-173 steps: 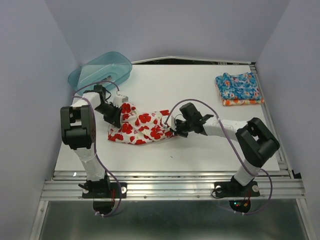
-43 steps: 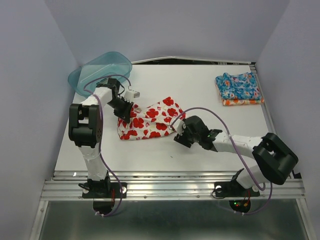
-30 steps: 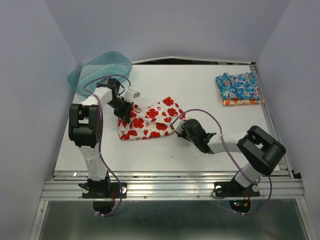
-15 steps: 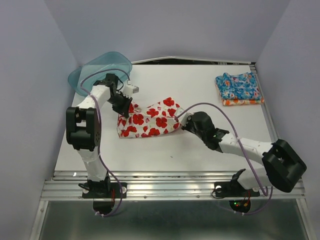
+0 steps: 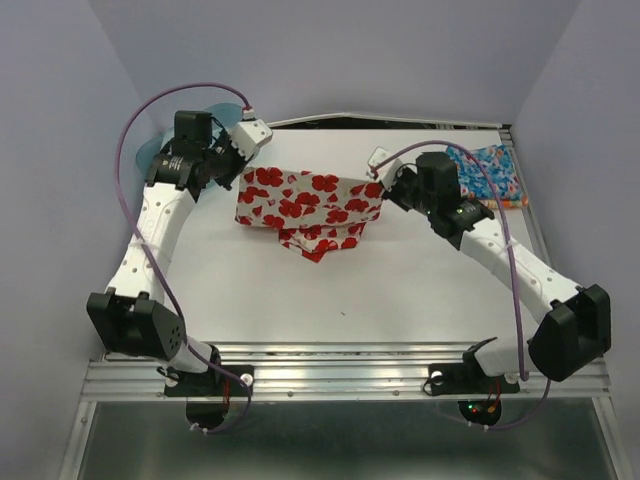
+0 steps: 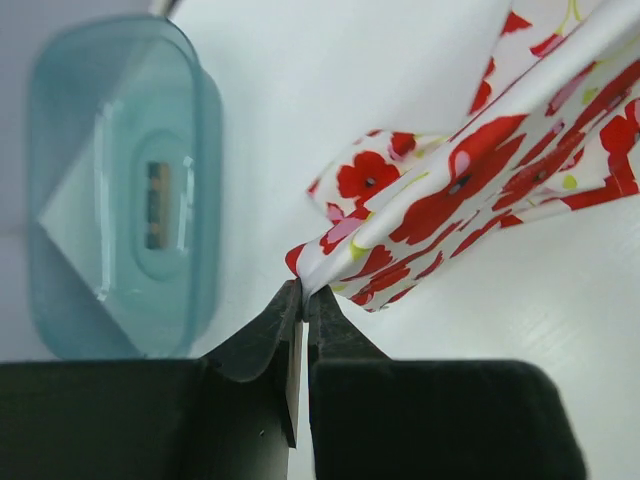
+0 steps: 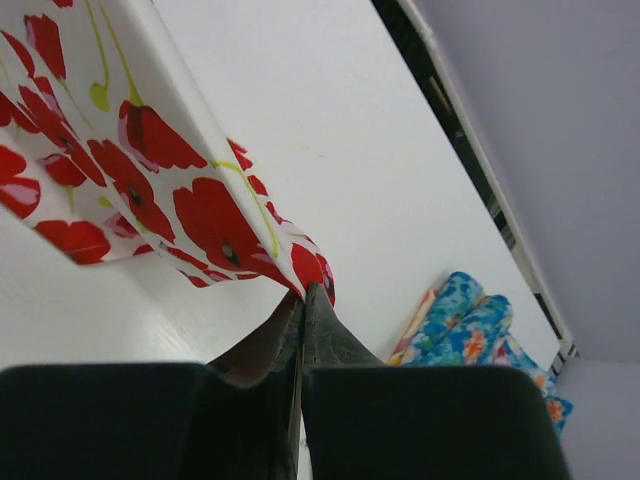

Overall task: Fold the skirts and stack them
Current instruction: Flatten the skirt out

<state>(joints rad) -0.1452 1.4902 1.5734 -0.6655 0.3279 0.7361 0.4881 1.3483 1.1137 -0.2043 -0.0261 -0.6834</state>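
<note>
The white skirt with red poppies [image 5: 308,203] hangs stretched in the air between both grippers above the table's middle. My left gripper [image 5: 236,172] is shut on its left corner, seen in the left wrist view [image 6: 303,288] pinching the cloth [image 6: 440,200]. My right gripper [image 5: 384,186] is shut on its right corner, seen in the right wrist view [image 7: 303,290] with the cloth [image 7: 150,170]. The blue floral skirt [image 5: 488,172] lies folded at the back right on an orange-yellow one, partly behind the right arm; it also shows in the right wrist view [image 7: 470,330].
A translucent teal tub [image 5: 150,155] stands at the back left corner, mostly hidden by the left arm; it shows whole in the left wrist view [image 6: 125,185]. The white table [image 5: 330,290] ends at a metal rail at the front.
Both grippers have lifted the poppy skirt off the table and moved apart and toward the back, stretching it out. Before, it lay crumpled on the table at left centre.
</note>
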